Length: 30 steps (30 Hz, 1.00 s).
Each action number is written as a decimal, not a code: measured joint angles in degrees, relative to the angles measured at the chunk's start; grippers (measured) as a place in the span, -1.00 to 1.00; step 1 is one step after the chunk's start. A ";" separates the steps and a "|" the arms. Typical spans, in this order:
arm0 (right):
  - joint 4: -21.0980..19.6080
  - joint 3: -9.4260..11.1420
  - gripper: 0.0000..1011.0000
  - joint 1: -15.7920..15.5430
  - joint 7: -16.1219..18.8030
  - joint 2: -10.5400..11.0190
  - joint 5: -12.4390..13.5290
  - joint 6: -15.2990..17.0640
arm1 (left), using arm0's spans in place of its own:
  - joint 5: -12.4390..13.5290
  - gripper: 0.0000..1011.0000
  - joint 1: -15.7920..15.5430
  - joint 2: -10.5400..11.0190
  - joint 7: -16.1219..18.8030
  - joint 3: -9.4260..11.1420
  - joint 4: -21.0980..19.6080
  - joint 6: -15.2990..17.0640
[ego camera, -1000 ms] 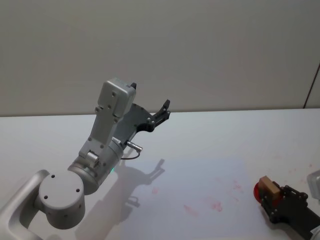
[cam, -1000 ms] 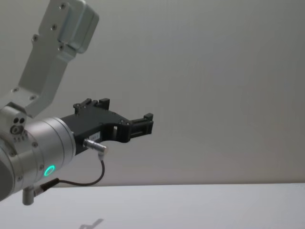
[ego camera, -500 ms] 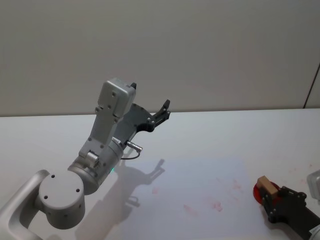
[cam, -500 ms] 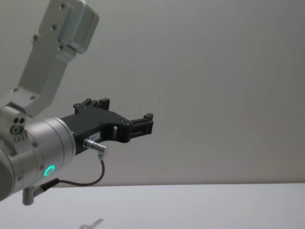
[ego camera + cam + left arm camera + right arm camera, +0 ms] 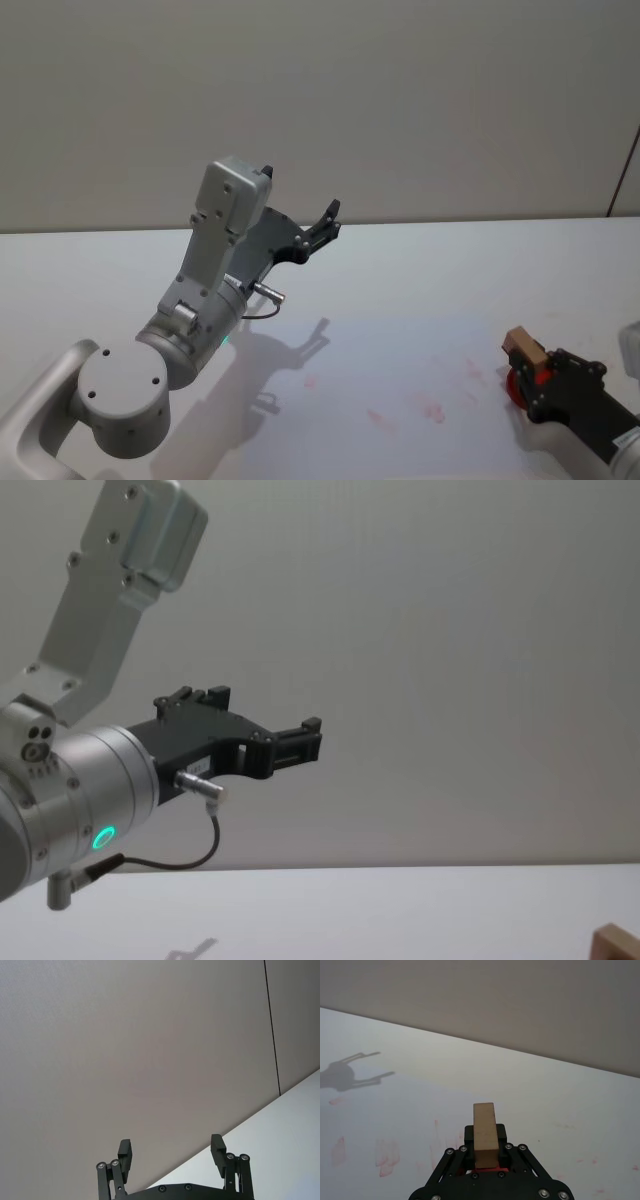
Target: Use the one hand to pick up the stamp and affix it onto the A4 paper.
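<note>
While in right gripper, stamp near smudges.

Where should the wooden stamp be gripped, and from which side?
Grip the stamp by its two long flat side faces, coming in from the robot's side. Those faces are parallel and the block is narrow across them, so the right gripper closes squarely on it, as it does now. The left gripper is open, raised at left.

A white table meets a plain grey wall. Red smudges dot the surface near its front.
</note>
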 joint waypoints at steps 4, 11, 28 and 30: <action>-0.52 -0.09 -0.56 0.39 0.32 -0.31 0.09 0.00 | 0.00 0.98 0.00 0.00 0.00 0.00 0.00 0.00; -0.30 -0.68 -0.56 1.70 1.33 -1.34 -0.93 0.20 | 0.00 0.98 0.00 0.00 0.00 0.00 0.00 0.00; 5.63 -3.15 -0.56 6.26 3.69 -5.04 -6.91 0.86 | 0.00 0.98 0.00 0.00 0.00 0.00 0.00 0.00; 6.70 -3.50 -0.56 6.99 3.96 -5.60 -7.74 0.86 | 0.00 0.98 0.00 0.00 0.00 0.00 0.00 0.00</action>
